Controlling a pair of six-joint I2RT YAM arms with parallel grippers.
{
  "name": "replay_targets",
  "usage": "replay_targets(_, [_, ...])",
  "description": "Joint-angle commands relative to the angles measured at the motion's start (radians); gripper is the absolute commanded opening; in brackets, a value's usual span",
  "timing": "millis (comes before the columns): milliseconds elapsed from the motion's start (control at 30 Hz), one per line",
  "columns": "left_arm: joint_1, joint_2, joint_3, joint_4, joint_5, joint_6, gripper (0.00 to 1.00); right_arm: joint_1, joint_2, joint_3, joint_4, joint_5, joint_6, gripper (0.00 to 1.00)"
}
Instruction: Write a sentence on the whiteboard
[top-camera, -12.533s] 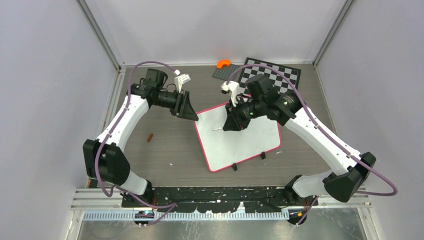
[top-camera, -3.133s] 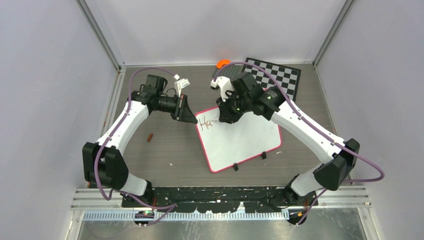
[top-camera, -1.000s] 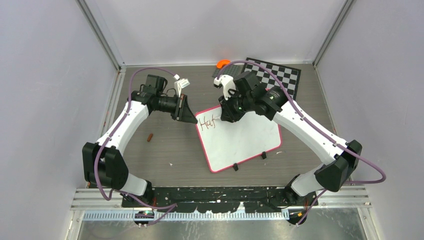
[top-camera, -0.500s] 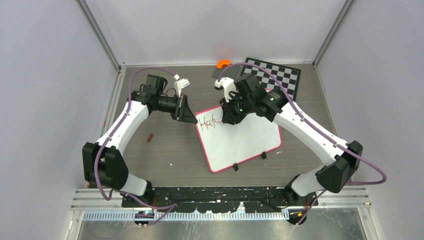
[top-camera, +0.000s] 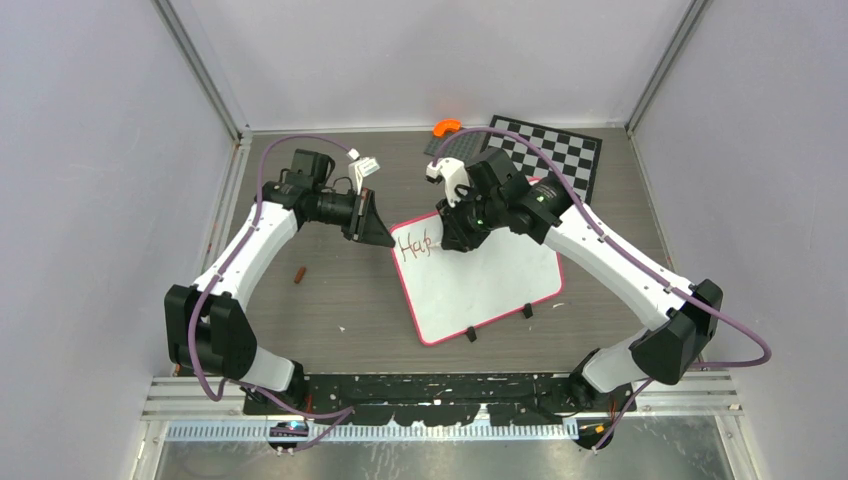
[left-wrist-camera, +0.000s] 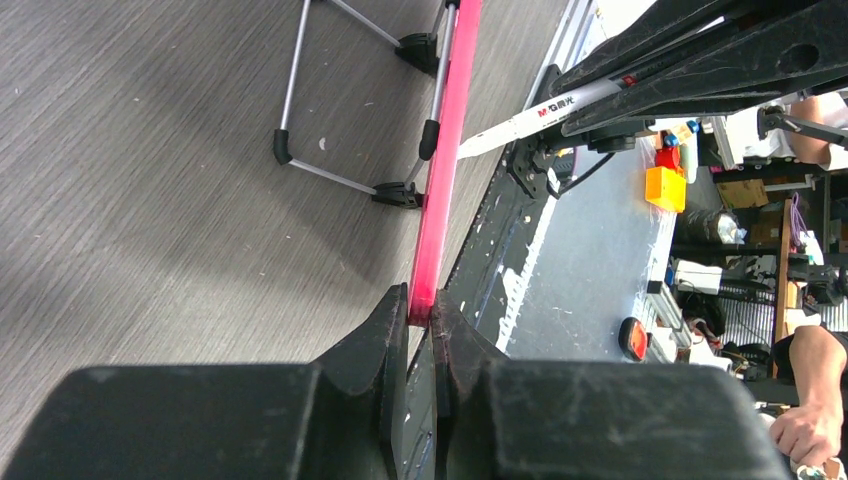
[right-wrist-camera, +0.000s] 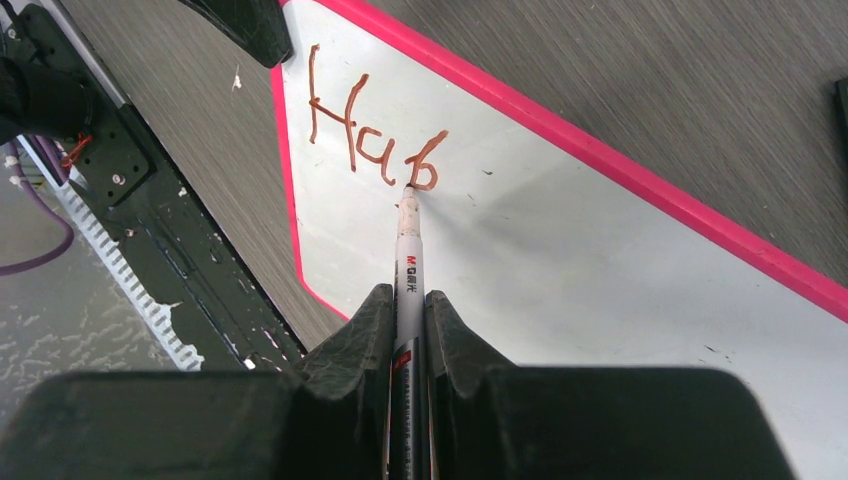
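sentence (right-wrist-camera: 375, 145): three dark red-brown handwritten marker letters, reading roughly "Hap", in the board's far left corner.
whiteboard (top-camera: 490, 285): flat white rectangular board with a thin pink-red frame and small black clip feet, set askew at the middle of the table, between the two arms.
marker (right-wrist-camera: 408, 250): white-barrelled pen with printed lettering, its tip touching the board at the foot of the third letter.
right gripper (right-wrist-camera: 408, 300): fingers closed tight on the marker's barrel, over the writing.
left gripper (left-wrist-camera: 420, 305): fingers pinched on the pink-red frame at the board's far left corner.
chessboard (top-camera: 560, 150): black-and-white checkered sheet at the far right, just behind the whiteboard.
orange piece (top-camera: 445, 127): small and curved, by the back wall, left of the chessboard.
table (top-camera: 330, 300): grey wood-grain top.
stick (top-camera: 299, 273): small, red-brown, lying well left of the whiteboard.
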Motion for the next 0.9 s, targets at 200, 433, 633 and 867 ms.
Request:
replay_targets(200, [-0.007,-0.038,0.002,0.012,0.053,-0.013,0.00,0.001,-0.050,0.038,0.007,-0.002,-0.003,0.00])
replay_targets(433, [-0.006,-0.042,0.000,0.013,0.054,-0.012,0.00,-0.002,-0.026,0.052,0.007,0.039,-0.012,0.00])
replay_targets(633, [-0.006,-0.042,-0.001,0.012,0.051,-0.009,0.00,-0.013,-0.003,0.069,0.008,0.069,-0.021,0.00])
replay_targets(867, [-0.006,-0.039,0.000,0.010,0.049,-0.009,0.00,-0.038,0.002,0.102,0.006,0.080,-0.031,0.00])
